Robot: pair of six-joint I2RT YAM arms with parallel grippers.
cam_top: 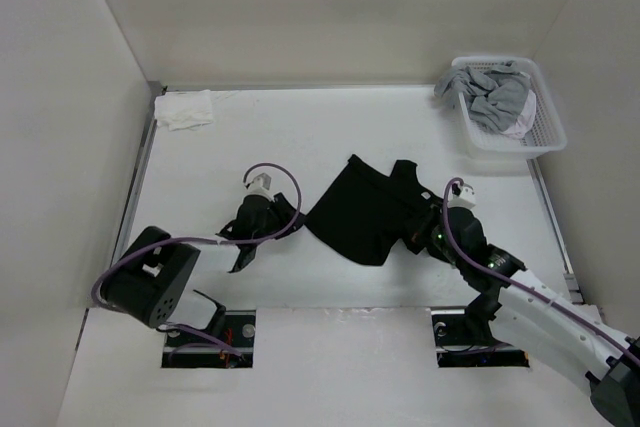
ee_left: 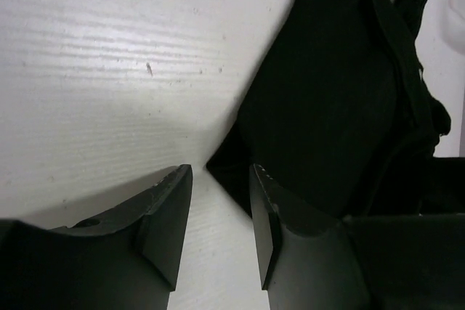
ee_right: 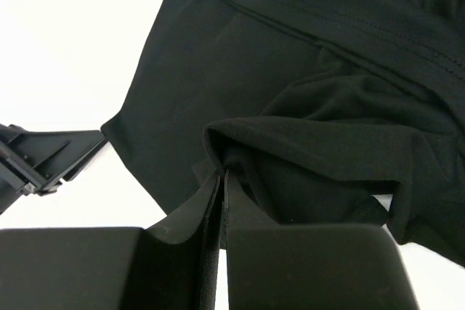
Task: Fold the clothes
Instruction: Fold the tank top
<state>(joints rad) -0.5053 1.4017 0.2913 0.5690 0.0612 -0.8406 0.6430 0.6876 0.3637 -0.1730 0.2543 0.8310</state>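
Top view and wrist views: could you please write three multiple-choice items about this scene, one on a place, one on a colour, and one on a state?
1. Where does the basket stand?
A. far right corner
B. far left corner
C. between the arms

2. What colour is the cloth in the far left corner?
A. black
B. white
C. red

3. How is the left gripper?
A. shut tight
B. out of sight
C. open and empty

Answers:
1 A: the top view shows it against the far right corner.
2 B: it is nearly as pale as the table.
3 C: its jaws stand apart with nothing between them, just beside a corner of the shirt.
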